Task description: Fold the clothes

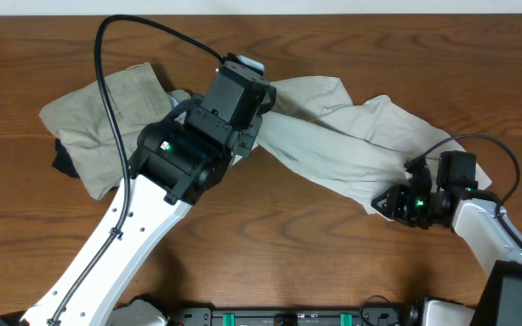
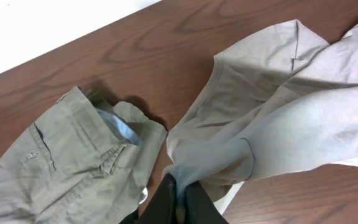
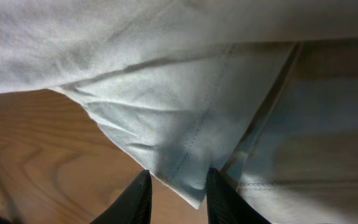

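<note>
Two clothes lie on the brown wooden table [image 1: 288, 254]. One big thin cream-white cloth garment [image 1: 333, 145] stretches from the middle to the right. One khaki-tan garment with seams [image 1: 107, 118] lies on the left. The left claw [image 2: 178, 194] is closed tight on the cream one's bunched edge. The right claw [image 3: 177, 175] stands open, with a hem corner between its fingers. Bare wood lies in front.

Brown wood table [image 1: 288, 244] w/ cream garment [image 1: 333, 145] spread centre-right, khaki garment [image 1: 98, 113] bunched at left.
</note>
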Controlling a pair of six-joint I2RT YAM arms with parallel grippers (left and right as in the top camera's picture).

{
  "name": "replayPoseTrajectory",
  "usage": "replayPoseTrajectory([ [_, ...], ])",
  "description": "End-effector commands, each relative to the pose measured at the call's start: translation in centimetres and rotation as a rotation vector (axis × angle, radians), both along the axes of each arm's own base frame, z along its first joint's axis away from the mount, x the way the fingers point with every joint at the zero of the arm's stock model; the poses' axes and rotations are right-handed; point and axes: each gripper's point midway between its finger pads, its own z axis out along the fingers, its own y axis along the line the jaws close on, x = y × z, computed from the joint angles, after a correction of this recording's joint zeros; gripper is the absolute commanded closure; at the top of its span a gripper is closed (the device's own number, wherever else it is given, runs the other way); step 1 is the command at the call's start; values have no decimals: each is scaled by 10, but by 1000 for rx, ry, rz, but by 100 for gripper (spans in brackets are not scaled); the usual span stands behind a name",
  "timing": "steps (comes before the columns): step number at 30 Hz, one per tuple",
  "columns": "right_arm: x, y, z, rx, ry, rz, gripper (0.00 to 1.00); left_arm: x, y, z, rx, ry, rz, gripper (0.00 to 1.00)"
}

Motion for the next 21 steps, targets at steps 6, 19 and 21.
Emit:
replayPoseTrajectory([
  [6,-14,9,-16,-26,89,-10,73,2,5,11,3,-31,10,94],
  [19,17,32,3,123,-32,-3,99,2,5,11,3,-31,11,94],
  [21,22,37,14,160,-59,10,99,2,5,11,3,-32,10,94],
])
